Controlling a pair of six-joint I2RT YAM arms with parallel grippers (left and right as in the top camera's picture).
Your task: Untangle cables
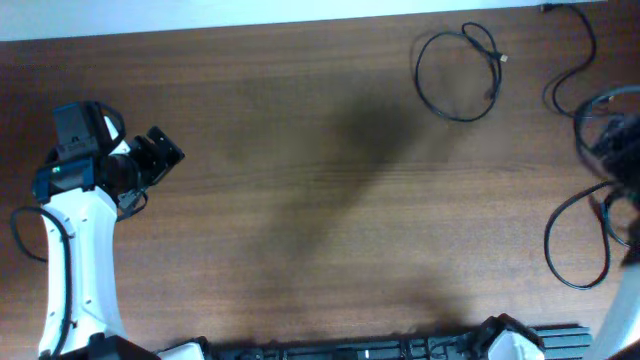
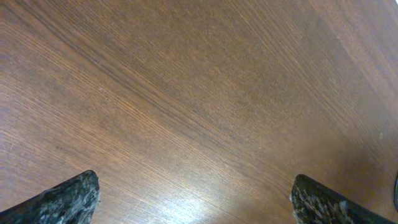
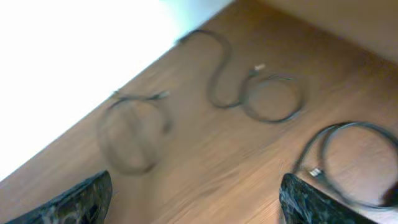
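Cables: thin black cords lying on the table, spread from 1 o'clock round to 3 o'clock in the overhead view. No knotted bundle shows.
Closed coil: sits at 1 o'clock. The cord crosses itself near the top of the ring, and a pale plug end pokes out at the ring's 2 o'clock.
Open loop: sits at 3 o'clock and runs up into a dark blurred shape at the table's right edge. You cannot tell where it ends.
Handling (judgement): expect light, limp cords that lie flat on the wood, slide when nudged and drag their tails behind them. They are probably not fragile, but they look thin enough to slip out of a shallow pinch.
Where to hold (judgement): take a cord just behind its plug, where it is likely to be stiffest. Otherwise take it at the coil's crossing, where one strand probably rides a little proud of the table.
Right claw: spread wide and pinching nothing. It looks down on several loops, and its view is blurred.
Left claw: spread wide over bare wood at 9 o'clock, well apart from every cord.
Table: smooth brown wood grain that probably offers little friction.
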